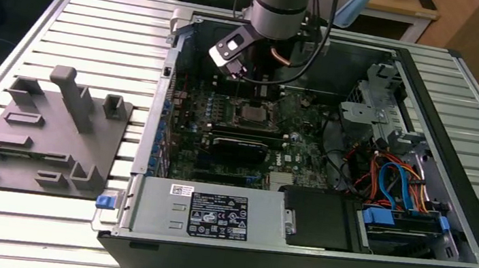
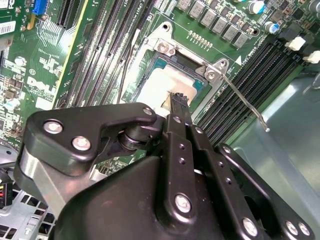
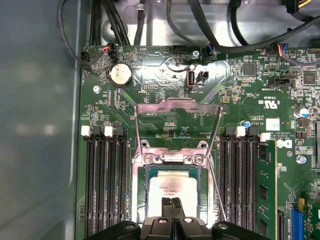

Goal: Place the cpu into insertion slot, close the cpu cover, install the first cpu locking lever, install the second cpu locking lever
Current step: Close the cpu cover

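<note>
Already, cpu (image 3: 172, 186) flat in insertion slot (image 3: 138, 192), fingers (image 3: 169, 207) pressed together over its edge, cpu cover (image 3: 177, 104) swung open

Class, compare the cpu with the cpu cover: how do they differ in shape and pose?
The cpu is a solid plate; the cpu cover is a frame with a cut-out middle. The cpu lies flat in the insertion slot; the cpu cover stands swung open. Both are silvery metal.
</note>
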`<state>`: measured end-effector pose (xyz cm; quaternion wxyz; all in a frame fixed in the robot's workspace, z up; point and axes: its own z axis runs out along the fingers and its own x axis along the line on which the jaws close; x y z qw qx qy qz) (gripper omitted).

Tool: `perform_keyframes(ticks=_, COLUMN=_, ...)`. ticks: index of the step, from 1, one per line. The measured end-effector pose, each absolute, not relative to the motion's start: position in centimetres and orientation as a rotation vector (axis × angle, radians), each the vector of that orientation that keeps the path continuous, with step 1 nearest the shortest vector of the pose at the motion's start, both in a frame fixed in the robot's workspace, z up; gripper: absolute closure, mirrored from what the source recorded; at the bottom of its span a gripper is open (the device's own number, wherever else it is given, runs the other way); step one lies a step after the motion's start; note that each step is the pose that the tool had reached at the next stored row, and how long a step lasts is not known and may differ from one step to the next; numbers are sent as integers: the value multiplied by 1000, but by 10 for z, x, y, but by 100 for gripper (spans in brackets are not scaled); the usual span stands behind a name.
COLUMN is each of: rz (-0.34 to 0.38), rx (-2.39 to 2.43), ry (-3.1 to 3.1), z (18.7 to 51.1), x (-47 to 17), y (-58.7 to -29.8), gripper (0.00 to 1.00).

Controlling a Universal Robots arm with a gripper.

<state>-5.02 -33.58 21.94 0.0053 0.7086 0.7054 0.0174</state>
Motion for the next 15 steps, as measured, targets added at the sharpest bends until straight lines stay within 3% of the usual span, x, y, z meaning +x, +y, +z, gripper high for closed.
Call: perform_keyframes(ticks=15, rz=55, rx=2219, ry=2209, z=224, x=-50, y=-336, gripper=90)
